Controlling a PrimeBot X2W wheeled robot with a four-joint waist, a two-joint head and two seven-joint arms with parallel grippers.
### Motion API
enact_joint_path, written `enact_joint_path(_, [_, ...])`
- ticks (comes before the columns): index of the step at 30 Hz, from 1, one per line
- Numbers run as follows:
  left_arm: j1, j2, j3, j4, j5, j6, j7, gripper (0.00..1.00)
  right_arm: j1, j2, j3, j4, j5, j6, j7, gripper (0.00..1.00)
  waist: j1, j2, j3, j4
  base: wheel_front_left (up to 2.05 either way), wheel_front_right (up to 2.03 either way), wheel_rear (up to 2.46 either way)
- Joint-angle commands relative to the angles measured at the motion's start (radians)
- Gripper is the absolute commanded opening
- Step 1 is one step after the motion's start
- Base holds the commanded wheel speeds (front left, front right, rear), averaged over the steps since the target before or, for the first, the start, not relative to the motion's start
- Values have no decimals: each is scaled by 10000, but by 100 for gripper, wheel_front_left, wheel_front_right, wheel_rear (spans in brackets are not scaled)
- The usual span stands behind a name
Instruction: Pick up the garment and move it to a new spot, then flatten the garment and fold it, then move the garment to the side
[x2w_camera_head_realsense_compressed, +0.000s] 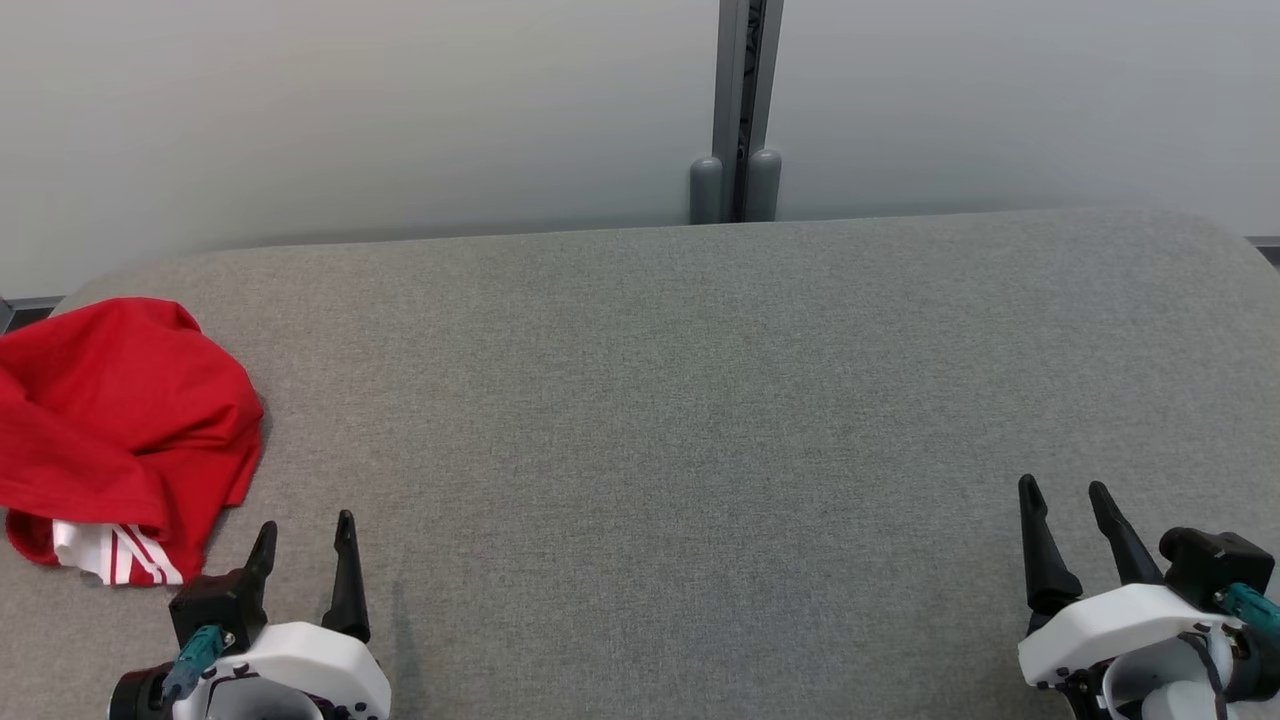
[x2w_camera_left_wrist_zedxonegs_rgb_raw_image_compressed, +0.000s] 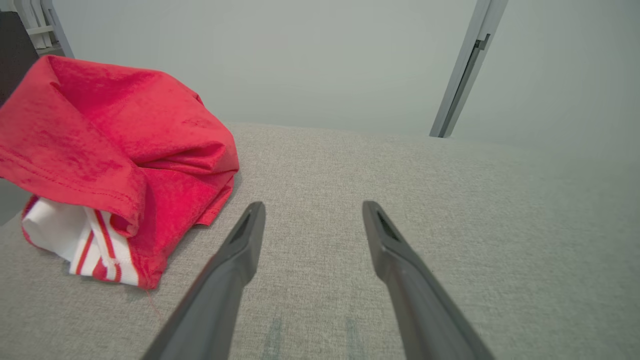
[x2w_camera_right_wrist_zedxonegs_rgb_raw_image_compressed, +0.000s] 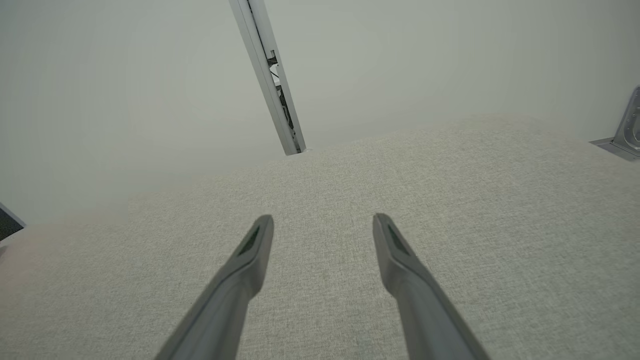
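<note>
A red garment with a white, red-striped trim lies crumpled in a heap at the far left of the grey fabric surface. My left gripper stands open just to the right of the heap's near corner, empty and apart from the cloth. In the left wrist view the garment rises at the left, beside the open left gripper. My right gripper is open at the lower right, far from the garment, with nothing between its fingers. The right wrist view has the open right gripper over bare fabric.
A pale wall runs behind the surface, with a grey vertical post at its middle. The surface's back edge is rounded at both corners. A metal bracket sits at the far right edge in the right wrist view.
</note>
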Motion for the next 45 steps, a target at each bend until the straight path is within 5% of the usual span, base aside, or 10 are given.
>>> enact_joint_path(1, [-241, 95, -13, 2, 297, 83, -90, 100, -189, -57, -42, 14, -270, 16, -127, 100, 0, 0, 7, 4, 0, 0, 0])
enact_joint_path(25, [-335, -11, 0, 331, 2006, 433, -536, 100, -370, -67, 141, 414, -2021, 20, -583, 100, 0, 0, 230, 504, 0, 0, 0])
enact_joint_path(38, [-15, -78, 602, 698, 2135, 437, -630, 100, -447, -35, 871, 580, -2287, 12, -687, 100, 0, 0, 463, 3311, 0, 0, 0])
enact_joint_path(45, [164, -178, 1045, 945, 1881, 295, -630, 100, -588, -17, 1359, 681, -2163, 12, -687, 100, 0, 0, 594, 4266, 0, 0, 0])
